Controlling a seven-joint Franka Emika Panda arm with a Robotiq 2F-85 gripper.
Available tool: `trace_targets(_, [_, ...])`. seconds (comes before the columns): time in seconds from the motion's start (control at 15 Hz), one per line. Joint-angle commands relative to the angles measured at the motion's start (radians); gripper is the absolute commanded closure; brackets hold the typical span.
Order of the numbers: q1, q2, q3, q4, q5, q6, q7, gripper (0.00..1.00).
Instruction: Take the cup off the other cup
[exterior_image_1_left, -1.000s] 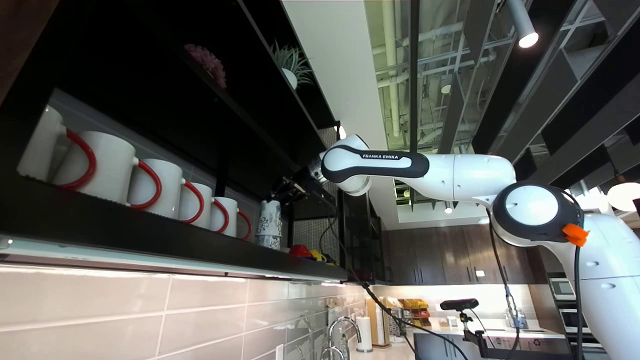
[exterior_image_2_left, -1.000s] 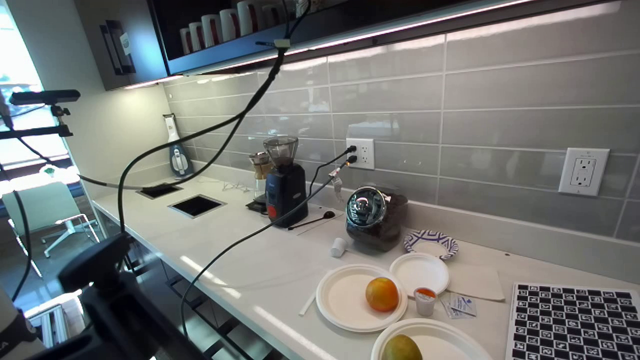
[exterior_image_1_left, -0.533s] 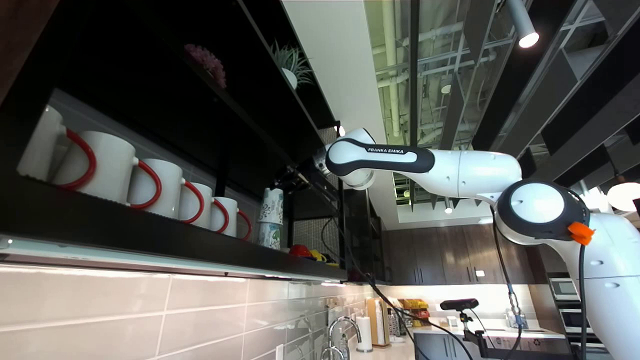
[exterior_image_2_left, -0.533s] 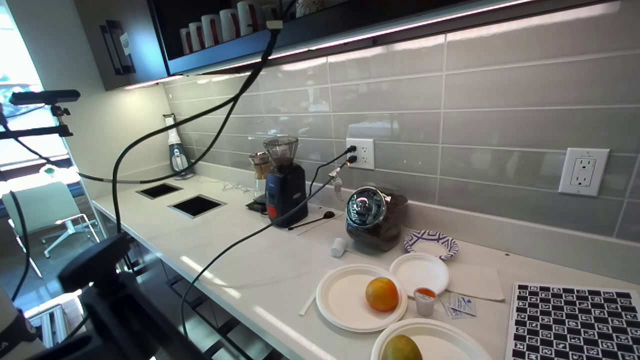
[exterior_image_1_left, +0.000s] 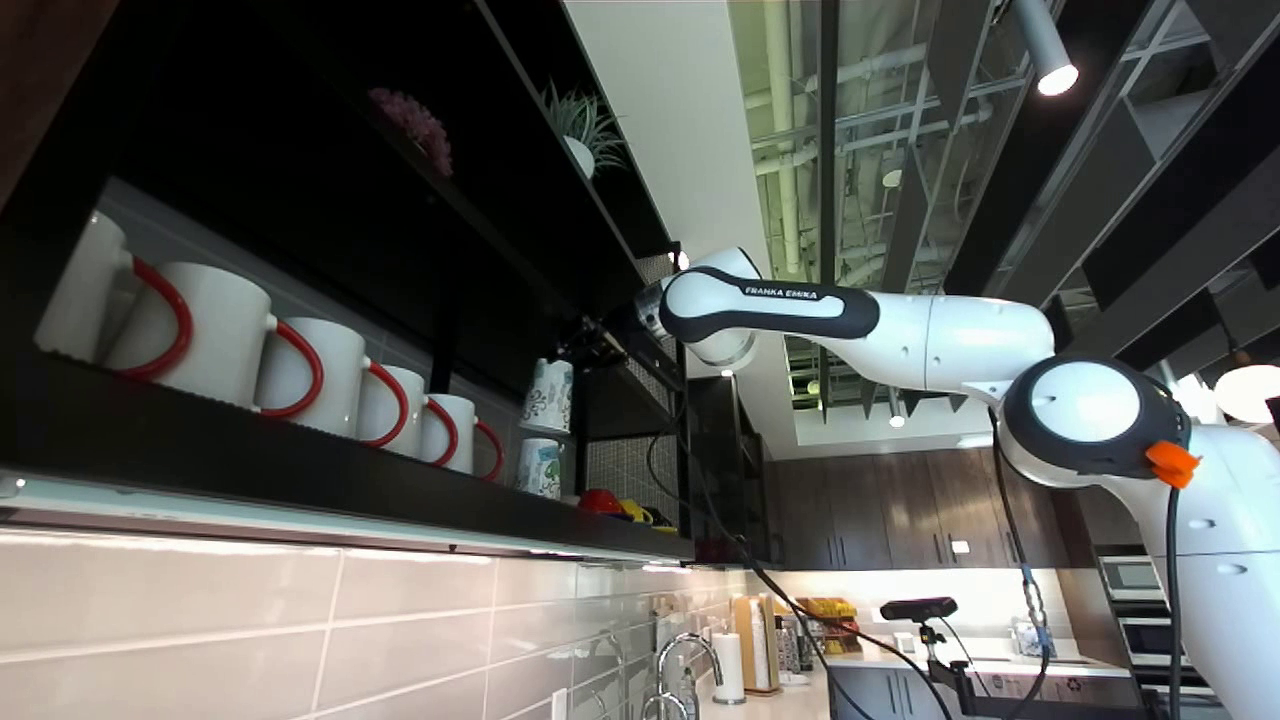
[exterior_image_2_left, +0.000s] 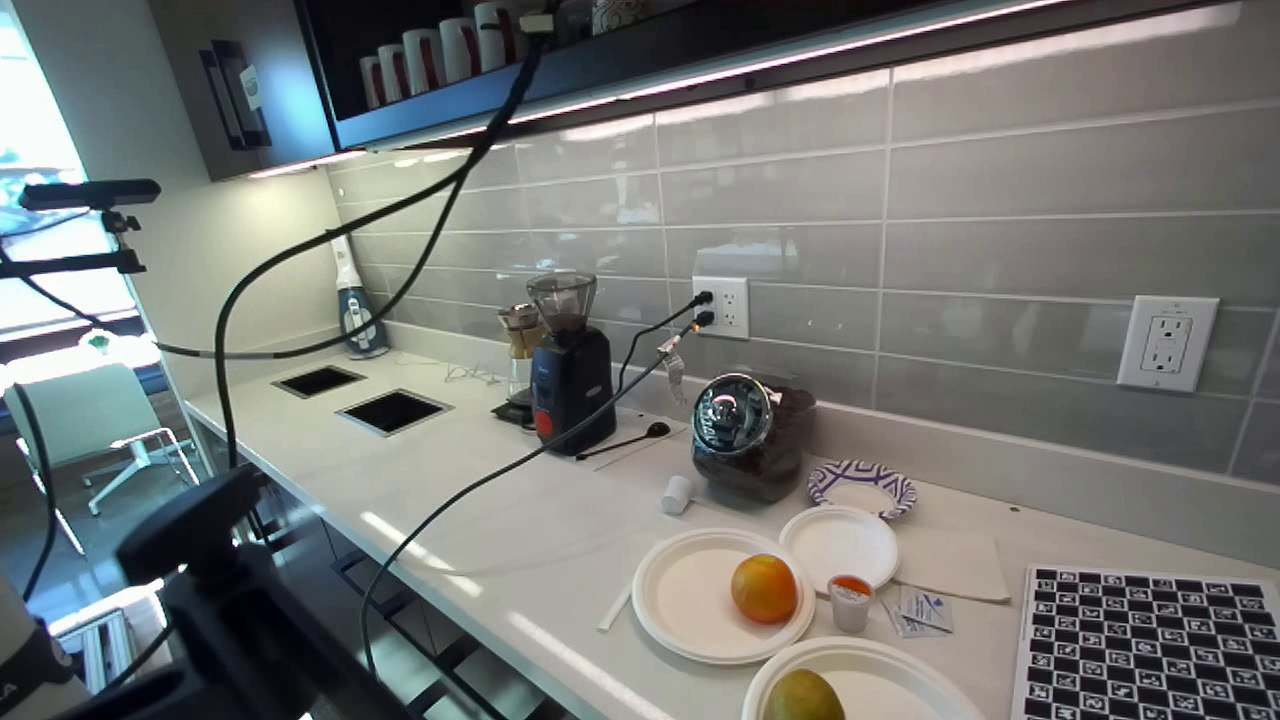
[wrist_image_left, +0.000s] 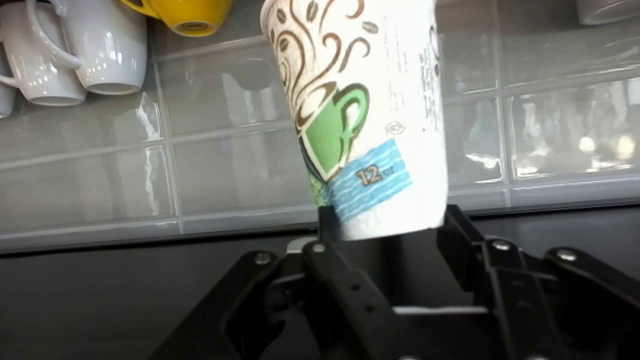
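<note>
A patterned paper cup (exterior_image_1_left: 548, 395) hangs from my gripper (exterior_image_1_left: 570, 352) near the right end of the shelf in an exterior view. It is inverted and slightly tilted. In the wrist view the cup (wrist_image_left: 370, 120) shows a green mug print and "12 oz"; the fingers of my gripper (wrist_image_left: 390, 222) close on both sides of its base end. The other cup (exterior_image_1_left: 540, 468) stands on the shelf just below, with a narrow gap between the two. Part of that standing cup (exterior_image_2_left: 615, 14) shows at the top edge of an exterior view; it is hidden in the wrist view.
A row of white mugs with red handles (exterior_image_1_left: 395, 410) stands left of the cups on the black shelf (exterior_image_1_left: 300, 465). A red item (exterior_image_1_left: 600, 502) and yellow item (exterior_image_1_left: 636, 510) sit to the right. The upper shelf board (exterior_image_1_left: 480, 225) overhangs closely. A cable (exterior_image_2_left: 500, 160) hangs from the arm.
My gripper has moved up and to the right in an exterior view, lifting the upper cup off the lower one. The lower cup, earlier mostly covered, now shows. The cable has shifted with the arm.
</note>
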Motion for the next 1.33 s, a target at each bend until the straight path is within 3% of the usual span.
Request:
trace_targets(0.0, [-0.011,-0.01,-0.011,0.004,-0.003,0.023,0.021,0.68])
trace_targets(1.27, [-0.066,0.08,-0.094,0.021,0.018,-0.019,0.111,0.69])
